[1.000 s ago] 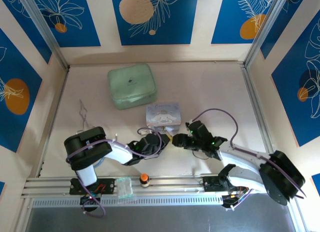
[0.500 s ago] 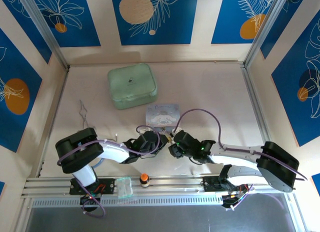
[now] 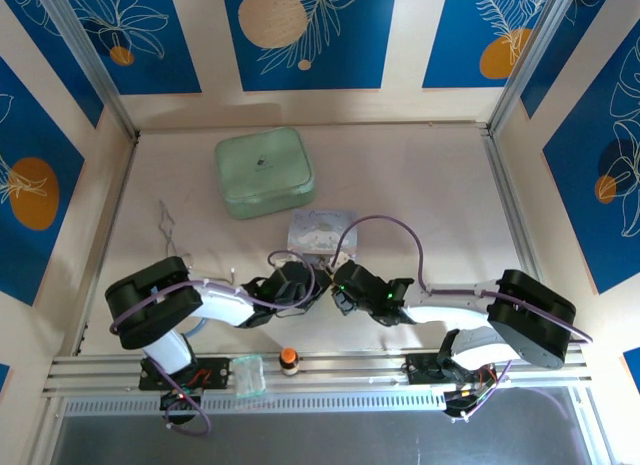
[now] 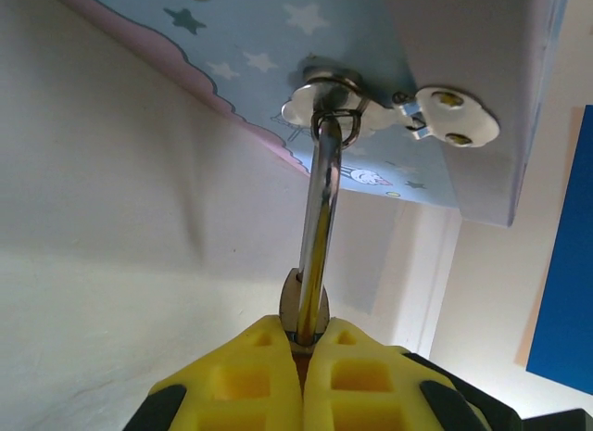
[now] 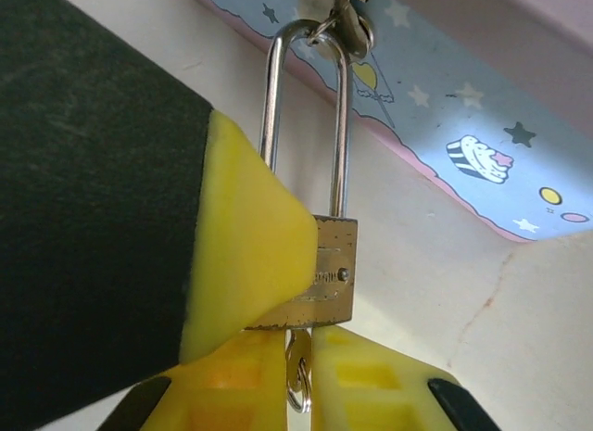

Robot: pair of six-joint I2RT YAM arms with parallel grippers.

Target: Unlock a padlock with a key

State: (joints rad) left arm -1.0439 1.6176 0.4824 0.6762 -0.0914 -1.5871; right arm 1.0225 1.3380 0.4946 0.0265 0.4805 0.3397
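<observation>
The brass padlock [image 5: 329,273] hangs by its silver shackle [image 5: 341,134] from the clasp [image 4: 324,90] of the pastel cartoon tin [image 3: 322,228]. My left gripper [image 4: 306,334] is shut on the padlock body, whose edge [image 4: 295,306] shows between the yellow fingers [image 4: 246,375]; from the right wrist view one left finger [image 5: 246,246] covers the body's left half. My right gripper [image 5: 298,361] is shut on the small silvery key [image 5: 296,357], which sits right under the padlock's bottom with its ring [image 5: 298,389] hanging down. In the top view both grippers, left [image 3: 300,283] and right [image 3: 342,285], meet in front of the tin.
A mint green case [image 3: 263,171] lies behind the tin. An orange-capped bottle [image 3: 289,359] and a clear packet [image 3: 247,375] rest on the front rail. Thin forceps [image 3: 165,225] lie at the left. Blue patterned walls [image 3: 600,165] enclose the table.
My right gripper has moved left and stretched low across the table until it meets the left gripper at the padlock. The tin has shifted slightly left.
</observation>
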